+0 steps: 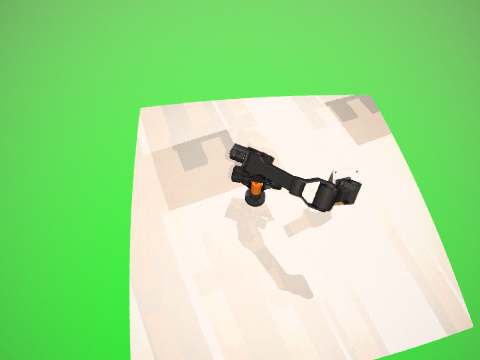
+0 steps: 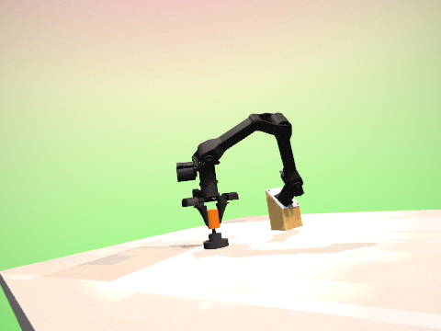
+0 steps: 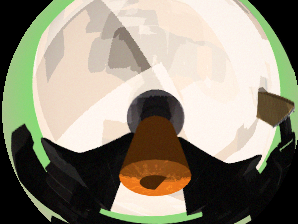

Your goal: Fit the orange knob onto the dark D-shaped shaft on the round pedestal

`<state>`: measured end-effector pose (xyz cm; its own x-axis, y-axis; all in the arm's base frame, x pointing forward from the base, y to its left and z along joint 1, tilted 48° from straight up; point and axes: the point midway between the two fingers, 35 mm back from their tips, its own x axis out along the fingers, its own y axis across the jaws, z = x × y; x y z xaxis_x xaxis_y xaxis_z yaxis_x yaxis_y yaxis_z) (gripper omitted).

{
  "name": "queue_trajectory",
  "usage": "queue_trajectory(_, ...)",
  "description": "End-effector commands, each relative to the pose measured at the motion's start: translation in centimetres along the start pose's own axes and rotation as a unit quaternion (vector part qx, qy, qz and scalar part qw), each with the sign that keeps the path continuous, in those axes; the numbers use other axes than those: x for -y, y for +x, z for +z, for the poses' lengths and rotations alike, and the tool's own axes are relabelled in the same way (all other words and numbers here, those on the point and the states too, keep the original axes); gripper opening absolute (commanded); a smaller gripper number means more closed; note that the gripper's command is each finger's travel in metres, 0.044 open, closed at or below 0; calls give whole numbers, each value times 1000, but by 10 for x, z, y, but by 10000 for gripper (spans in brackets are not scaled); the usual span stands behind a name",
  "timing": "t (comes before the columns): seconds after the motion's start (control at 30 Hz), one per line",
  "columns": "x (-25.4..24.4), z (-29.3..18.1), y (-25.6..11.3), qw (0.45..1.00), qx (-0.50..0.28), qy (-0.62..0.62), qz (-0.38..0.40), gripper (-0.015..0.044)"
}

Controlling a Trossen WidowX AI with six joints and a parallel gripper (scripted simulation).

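The orange knob is upright between the fingers of my gripper, which is open around it. The dark round pedestal stands right below the knob. In the exterior view a short piece of the dark shaft shows between the knob's lower end and the pedestal, so the knob is not down on the pedestal. The wrist view shows a hole in the knob's near end. The shaft's top and its flat side are hidden.
The arm's tan base block stands to the right of the pedestal. The arm arches from it over to the pedestal. The pale table has blocky shadows on it.
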<state>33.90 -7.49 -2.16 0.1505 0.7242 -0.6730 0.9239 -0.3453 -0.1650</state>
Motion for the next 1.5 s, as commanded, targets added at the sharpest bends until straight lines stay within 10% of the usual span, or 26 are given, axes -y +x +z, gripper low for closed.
queue_trajectory(0.0, 0, -1, 0, 1000, -2, 1, 2, 0)
queue_trajectory(1.47, -1, 0, -4, 994, -2, 106, 1, 0)
